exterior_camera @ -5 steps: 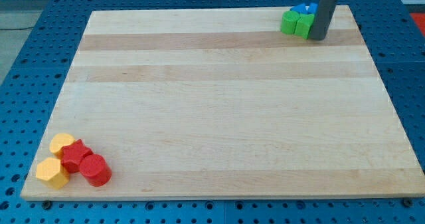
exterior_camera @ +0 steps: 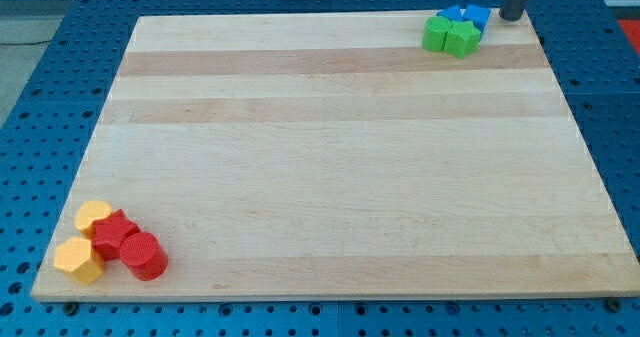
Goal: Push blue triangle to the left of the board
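The blue blocks [exterior_camera: 466, 16] sit at the view's top right of the wooden board [exterior_camera: 330, 157], packed behind two green blocks [exterior_camera: 449, 35]; I cannot make out which blue piece is the triangle. My tip [exterior_camera: 512, 17] is at the board's top right corner, just right of the blue blocks, with a small gap to them.
Two yellow blocks [exterior_camera: 84, 239] and two red blocks [exterior_camera: 131, 244] cluster at the view's bottom left corner of the board. A blue perforated table [exterior_camera: 40, 97] surrounds the board.
My tip has moved up and to the right, from beside the green blocks to the top right corner. The blocks have not moved.
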### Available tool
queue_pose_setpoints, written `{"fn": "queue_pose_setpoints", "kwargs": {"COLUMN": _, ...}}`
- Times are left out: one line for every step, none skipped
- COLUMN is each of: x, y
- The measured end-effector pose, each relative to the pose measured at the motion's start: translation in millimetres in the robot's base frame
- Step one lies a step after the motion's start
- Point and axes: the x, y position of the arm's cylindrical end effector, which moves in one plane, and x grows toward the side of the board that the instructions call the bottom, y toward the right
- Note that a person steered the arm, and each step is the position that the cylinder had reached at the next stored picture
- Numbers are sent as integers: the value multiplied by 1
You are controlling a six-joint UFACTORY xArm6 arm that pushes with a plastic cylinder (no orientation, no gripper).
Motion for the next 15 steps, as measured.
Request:
{"fn": "queue_pose_setpoints", "kwargs": {"x": 3, "y": -24}}
{"fn": "queue_pose_setpoints", "kwargs": {"x": 12, "y": -47}}
{"fn": "queue_pose_setpoints", "kwargs": {"x": 19, "y": -67}}
{"fn": "queue_pose_setpoints", "kwargs": {"x": 24, "y": -85}}
{"fn": "queue_pose_setpoints", "kwargs": {"x": 23, "y": -93}}
{"fn": "queue_pose_setpoints", "kwargs": {"x": 23, "y": -97}}
{"fn": "queue_pose_setpoints", "kwargs": {"x": 19, "y": -102}}
{"fn": "queue_pose_setpoints", "kwargs": {"x": 5, "y": -102}}
{"fn": "queue_pose_setpoints", "kwargs": {"x": 2, "y": -112}}
{"fn": "queue_pose_setpoints", "kwargs": {"x": 1, "y": -134}}
{"fn": "queue_pose_setpoints", "kwargs": {"x": 0, "y": -157}}
{"fn": "queue_pose_setpoints", "kwargs": {"x": -5, "y": -180}}
{"fn": "queue_pose_setpoints", "kwargs": {"x": -7, "y": -205}}
{"fn": "queue_pose_setpoints", "kwargs": {"x": -7, "y": -235}}
{"fn": "queue_pose_setpoints", "kwargs": {"x": -7, "y": -268}}
